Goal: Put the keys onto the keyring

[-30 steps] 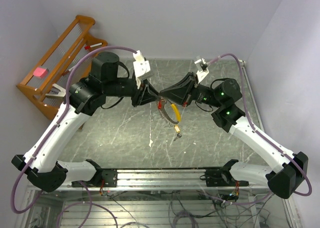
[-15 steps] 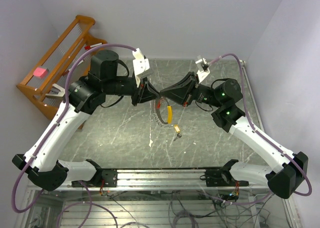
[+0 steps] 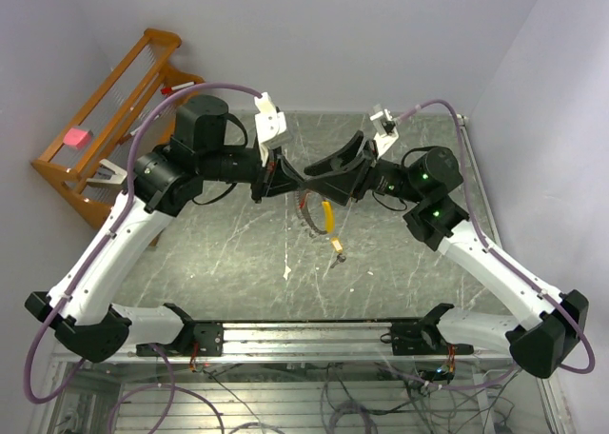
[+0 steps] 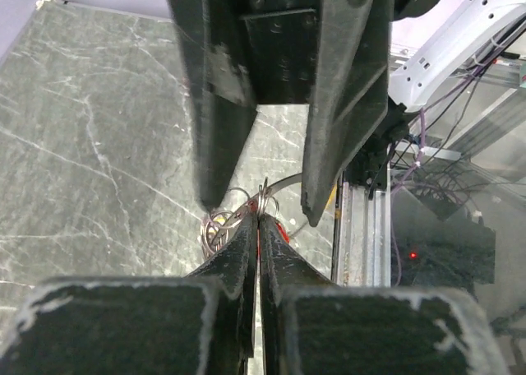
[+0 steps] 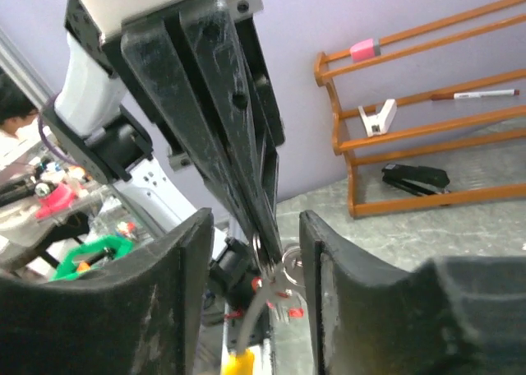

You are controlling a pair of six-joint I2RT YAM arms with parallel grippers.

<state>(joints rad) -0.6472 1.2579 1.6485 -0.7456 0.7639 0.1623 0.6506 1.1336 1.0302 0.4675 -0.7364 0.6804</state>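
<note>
Right gripper [image 5: 253, 227] now spread; left gripper [image 4: 259, 223] pinching keyring [image 3: 326, 215] aloft.

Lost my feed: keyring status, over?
Left gripper shut on keyring. Right gripper open, jaws flanking left gripper. Brass key loose on table.

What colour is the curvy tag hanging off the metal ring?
Yellow-orange. The tag on the keyring shows best in the top external view.

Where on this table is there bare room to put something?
Bare marble: between the left arm and the white scrap, and right of the loose key. Crowded: mid-table, where left gripper and right gripper meet at the keyring.
</note>
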